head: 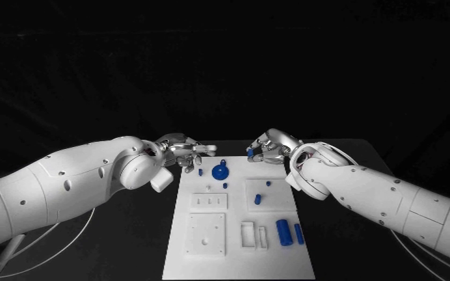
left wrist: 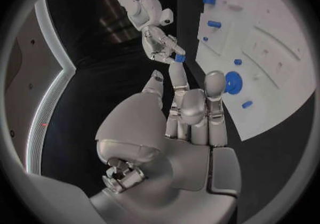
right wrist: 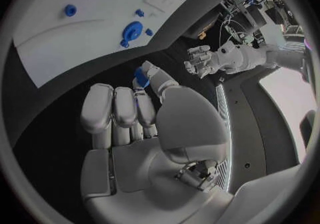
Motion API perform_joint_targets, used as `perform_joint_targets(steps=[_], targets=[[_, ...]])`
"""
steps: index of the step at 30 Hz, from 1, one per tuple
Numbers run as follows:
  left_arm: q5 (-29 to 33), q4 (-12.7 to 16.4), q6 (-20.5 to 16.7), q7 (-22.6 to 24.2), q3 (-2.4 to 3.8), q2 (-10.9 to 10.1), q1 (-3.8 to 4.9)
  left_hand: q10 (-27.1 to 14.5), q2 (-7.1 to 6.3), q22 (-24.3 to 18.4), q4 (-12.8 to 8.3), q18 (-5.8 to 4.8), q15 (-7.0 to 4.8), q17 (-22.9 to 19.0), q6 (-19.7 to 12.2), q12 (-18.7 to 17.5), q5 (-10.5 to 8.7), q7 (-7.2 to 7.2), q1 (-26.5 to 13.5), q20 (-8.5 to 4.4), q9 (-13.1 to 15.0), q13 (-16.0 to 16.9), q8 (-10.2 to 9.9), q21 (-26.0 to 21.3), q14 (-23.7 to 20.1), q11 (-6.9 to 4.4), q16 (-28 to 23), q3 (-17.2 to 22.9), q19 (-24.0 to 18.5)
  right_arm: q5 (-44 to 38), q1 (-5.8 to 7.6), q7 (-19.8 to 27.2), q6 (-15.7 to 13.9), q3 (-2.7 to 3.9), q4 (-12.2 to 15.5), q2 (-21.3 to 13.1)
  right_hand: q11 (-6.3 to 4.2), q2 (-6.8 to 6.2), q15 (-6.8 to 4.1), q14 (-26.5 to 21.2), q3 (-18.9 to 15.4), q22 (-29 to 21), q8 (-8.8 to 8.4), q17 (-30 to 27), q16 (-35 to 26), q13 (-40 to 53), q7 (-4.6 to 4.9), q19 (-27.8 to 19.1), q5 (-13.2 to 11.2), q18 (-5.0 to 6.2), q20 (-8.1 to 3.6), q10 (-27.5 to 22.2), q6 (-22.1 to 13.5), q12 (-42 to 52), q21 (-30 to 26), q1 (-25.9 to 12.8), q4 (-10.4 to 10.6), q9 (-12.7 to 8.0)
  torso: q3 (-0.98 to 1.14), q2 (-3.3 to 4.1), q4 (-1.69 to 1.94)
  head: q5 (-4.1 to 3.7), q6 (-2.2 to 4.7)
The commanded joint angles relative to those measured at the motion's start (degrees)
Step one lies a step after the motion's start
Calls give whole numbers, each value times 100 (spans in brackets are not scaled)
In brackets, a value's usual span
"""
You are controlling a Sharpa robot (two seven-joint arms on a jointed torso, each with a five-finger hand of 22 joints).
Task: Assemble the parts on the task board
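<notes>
The white task board (head: pixel 235 242) lies mid-table and carries several blue parts. A round blue part (head: pixel 220 172) sits near its far edge, two blue cylinders (head: pixel 284 232) lie at its right side, and a small peg (head: pixel 259 198) stands near the middle. My right hand (head: pixel 270 147) hovers just beyond the board's far right corner and pinches a small blue part (head: pixel 253 157) between thumb and a finger; the right wrist view shows that part (right wrist: pixel 141 77) at the fingertips. My left hand (head: pixel 183 149) is beyond the far left corner, fingers apart (left wrist: pixel 193 106), holding nothing.
The board (left wrist: pixel 266 48) has raised white blocks and recessed slots (head: pixel 206 232) on its left half. Black table surrounds it. Cables (head: pixel 56 235) trail on the table under my left arm. The two hands face each other across a short gap.
</notes>
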Motion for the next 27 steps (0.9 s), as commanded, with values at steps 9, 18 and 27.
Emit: perform_joint_targets(steps=[9, 18, 27], targets=[[-403, -80, 310, -1306, -14, 266, 26, -65, 47, 1020, -56, -35, 19, 537, -296, 462, -9, 58, -149, 11, 68, 363, -15, 544, 93, 7, 407, 83, 400, -367, -2, -641, 344, -89, 252, 243, -18, -42, 10, 39, 20, 833, 27, -27, -49, 425, -24, 400, 36, -64, 14, -19, 159, -24, -65, -80, 31, 8, 7, -31, -26, 53, -38], [-503, -106, 93, -1698, -17, 434, 30, -102, 36, 1220, 24, -1, 31, 517, -354, 504, -5, 67, -346, 33, 20, 419, -19, 559, 83, 18, 430, 54, 388, -584, -3, -898, 436, -152, 317, 428, -19, -61, 10, 39, 21, 828, 29, -35, -60, 420, -25, 400, 66, -63, 13, -24, 158, -33, -83, -87, 36, 9, 11, -19, -11, 52, -93], [-606, -135, -157, -1881, -17, 529, 30, -116, -298, 1418, 321, 10, 44, 487, -440, 536, -7, 84, -701, 49, -131, 445, -12, 515, 78, 32, 476, 388, 437, -739, -4, -1025, 489, -197, 368, 549, -21, -72, 9, 37, 25, 822, 29, -46, -75, 410, -26, 399, 66, -61, 12, -30, 159, -49, -107, -100, 46, 9, 6, -20, -5, 61, -124]])
